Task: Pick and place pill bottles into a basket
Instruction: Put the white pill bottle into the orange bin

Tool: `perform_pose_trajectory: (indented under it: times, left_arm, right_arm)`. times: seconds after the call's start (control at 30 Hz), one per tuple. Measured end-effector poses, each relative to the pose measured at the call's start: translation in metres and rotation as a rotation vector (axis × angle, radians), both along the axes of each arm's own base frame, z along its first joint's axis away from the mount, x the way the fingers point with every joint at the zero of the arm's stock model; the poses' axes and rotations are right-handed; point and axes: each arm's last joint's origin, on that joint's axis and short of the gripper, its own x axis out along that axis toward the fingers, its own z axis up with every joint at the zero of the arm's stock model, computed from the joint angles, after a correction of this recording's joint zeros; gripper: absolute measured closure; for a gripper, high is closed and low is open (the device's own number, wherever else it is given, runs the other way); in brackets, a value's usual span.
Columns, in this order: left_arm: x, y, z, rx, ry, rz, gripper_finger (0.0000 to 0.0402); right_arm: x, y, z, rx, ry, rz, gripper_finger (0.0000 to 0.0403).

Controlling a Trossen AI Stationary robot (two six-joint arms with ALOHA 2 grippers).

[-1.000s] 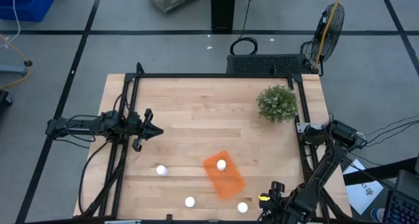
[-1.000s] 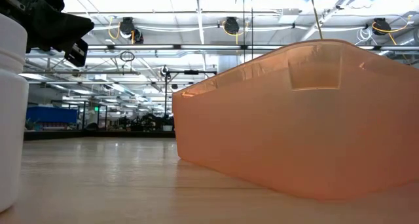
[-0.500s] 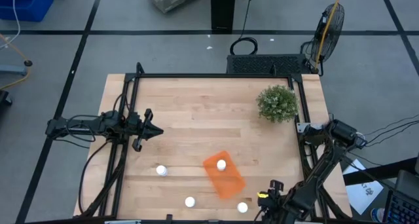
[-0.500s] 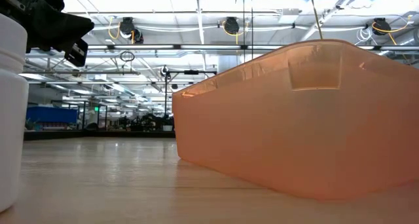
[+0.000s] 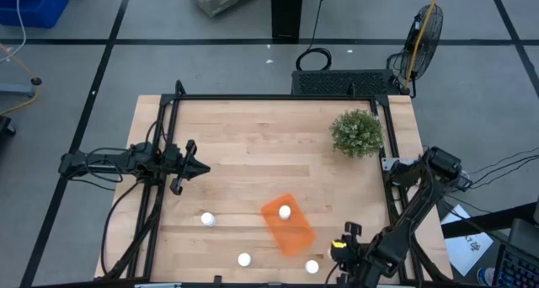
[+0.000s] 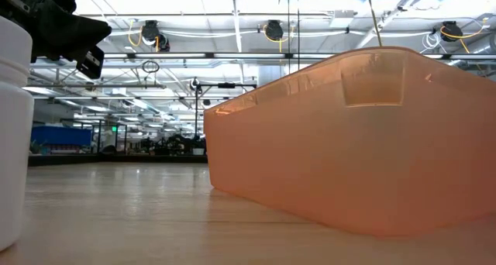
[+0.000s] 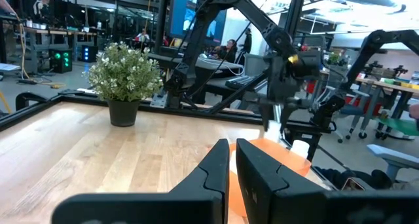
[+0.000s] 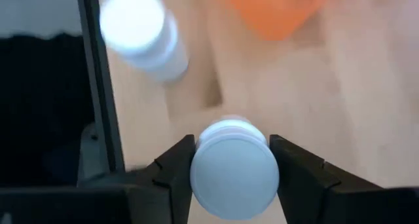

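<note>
The orange basket (image 5: 287,224) lies near the table's front, with one white pill bottle (image 5: 285,211) standing in it. Three more bottles stand on the wood: one (image 5: 207,219) left of the basket, one (image 5: 244,259) and one (image 5: 312,266) near the front edge. My right gripper (image 5: 338,253) is by the front edge, right of the basket, shut on a fifth bottle (image 8: 234,168); the gripper hides this bottle in the high view. My left gripper (image 5: 199,166) is shut and empty over the table's left part. The basket also fills the low view (image 6: 364,141). My right gripper pinches the bottle at its top, by the sides of the white cap (image 8: 196,166), between its two fingers (image 8: 171,168). The fingers come from above, pointing down. The bottle stands upright under them; I cannot tell whether its base is off the wood.
A green potted plant (image 5: 357,133) stands at the far right. Black frame rails (image 5: 160,153) run along the table's left, far and right sides. A bottle (image 6: 12,125) stands right in front of the low camera. People and other robot arms show in the room beyond.
My right gripper has moved a little toward the table's far side, nearer the basket, and has shut on the bottle. The other bottles and the basket have kept their places.
</note>
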Motion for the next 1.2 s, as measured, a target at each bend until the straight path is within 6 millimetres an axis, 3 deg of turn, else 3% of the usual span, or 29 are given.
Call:
perform_pose_trajectory:
  times: [0.13,0.3,0.43,0.8,0.97,1.2]
  left_arm:
    - [0.0,0.0,0.0,0.0,0.0,0.0,0.0369]
    - [0.0,0.0,0.0,0.0,0.0,0.0,0.0369]
    - [0.0,0.0,0.0,0.0,0.001,0.0,0.0369]
    - [0.0,0.0,0.0,0.0,0.001,0.0,0.0369]
    - [0.0,0.0,0.0,0.0,0.0,0.0,0.0369]
    - [0.0,0.0,0.0,0.0,0.0,0.0,0.0369]
  right_arm:
    - [-0.001,-0.015,0.011,-0.103,-0.025,-0.007,0.0243]
    - [0.01,-0.036,0.035,-0.208,-0.184,0.01,0.0243]
    - [0.033,-0.049,0.05,-0.198,-0.266,0.088,0.0244]
    - [0.093,-0.094,0.057,-0.079,-0.295,0.227,0.0248]
    - [0.112,-0.098,0.041,-0.025,-0.267,0.289,0.0249]
    - [0.121,-0.095,0.01,-0.042,-0.163,0.284,0.0247]
